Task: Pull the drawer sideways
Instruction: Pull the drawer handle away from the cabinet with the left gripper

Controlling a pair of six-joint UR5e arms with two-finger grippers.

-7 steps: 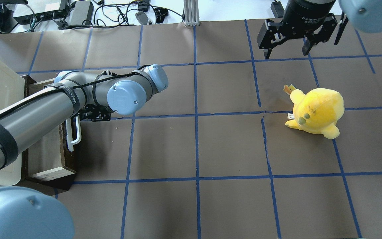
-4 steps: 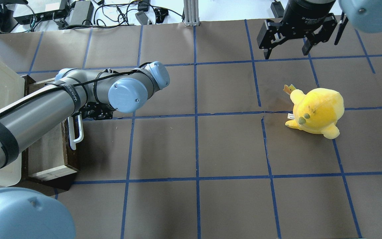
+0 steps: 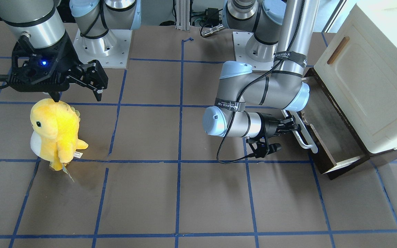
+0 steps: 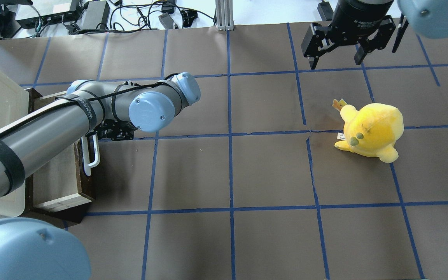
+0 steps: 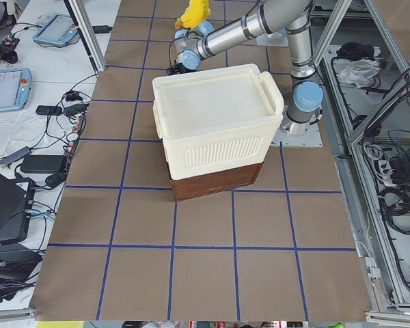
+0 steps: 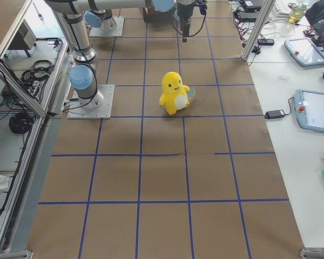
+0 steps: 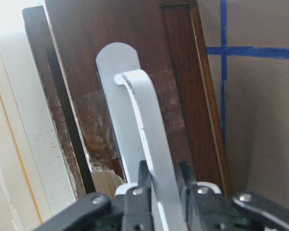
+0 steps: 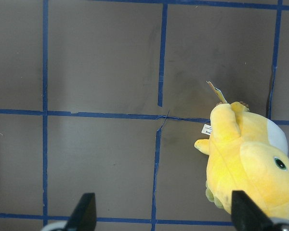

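I saw the brown gridded worktop (image 4: 270, 171) carrying a cream cabinet (image 3: 374, 86). The drawer (image 3: 333, 137) stood partly out from the cabinet's base. A yellow plush toy (image 4: 371, 130) stood well apart from the cabinet. My right gripper (image 4: 335, 62), also far from the cabinet, hung spread wide and empty. Just beside the cabinet, my left gripper (image 7: 164, 178) was clamped narrowly on the drawer's white bar handle (image 3: 307, 141).

The wide, shallow drawer (image 3: 323, 156) with a dark brown wooden front stands partly pulled out from the base of the cream cabinet (image 3: 367, 86), at the robot's left end of the table. Its grey-brown inner floor (image 3: 333, 131) and a pale cream side wall (image 4: 58, 202) lie exposed. The long white bar handle (image 7: 149, 144) on its front sits clamped between the left gripper's (image 7: 161, 180) black fingers.
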